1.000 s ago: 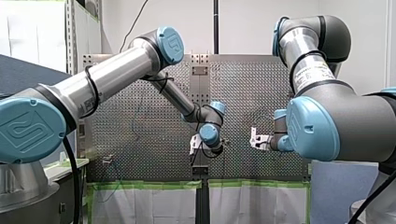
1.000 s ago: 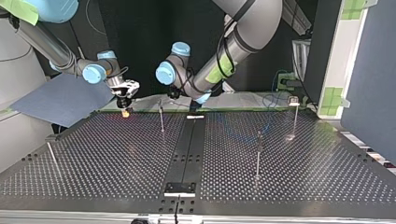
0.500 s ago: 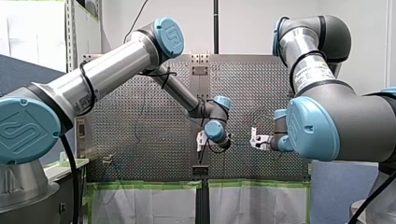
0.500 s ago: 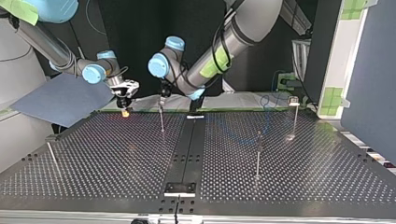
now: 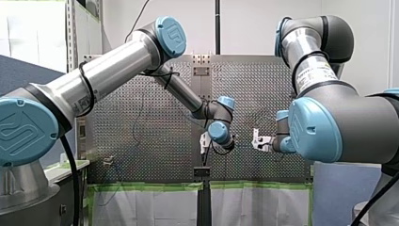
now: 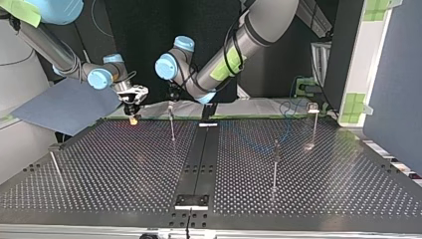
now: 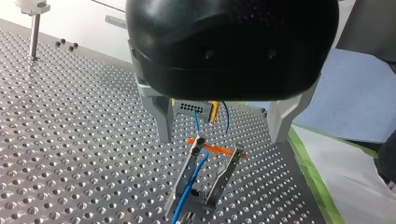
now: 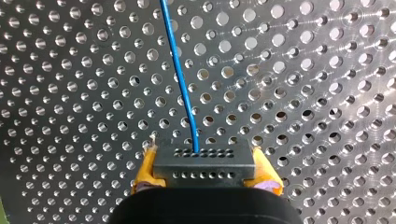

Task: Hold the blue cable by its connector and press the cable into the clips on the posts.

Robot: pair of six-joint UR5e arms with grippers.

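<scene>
In the right wrist view my right gripper (image 8: 205, 179) is shut on a dark multi-hole connector (image 8: 203, 163), held between its yellow pads. The thin blue cable (image 8: 180, 79) leaves the connector and runs ahead over the perforated plate. In the left wrist view my left gripper (image 7: 219, 140) stands open, its metal fingers (image 7: 161, 116) wide apart. Under it is a forked metal clip (image 7: 224, 175) on a post, with the blue cable (image 7: 186, 198) running along one prong. The connector (image 7: 194, 108) shows just beyond. In the top view my left gripper (image 6: 171, 95) hangs over that post (image 6: 172, 127), beside my right gripper (image 6: 132, 107).
Three more thin posts stand on the perforated table: one at the top view's left (image 6: 55, 168), one right of the middle (image 6: 274, 164), one at the far right (image 6: 314, 119). A blue-grey sheet (image 6: 64, 104) lies past the table's far left edge.
My left arm has swung toward the top view's left, bringing its open gripper over the post next to my right gripper. The right arm has stayed still with the connector.
</scene>
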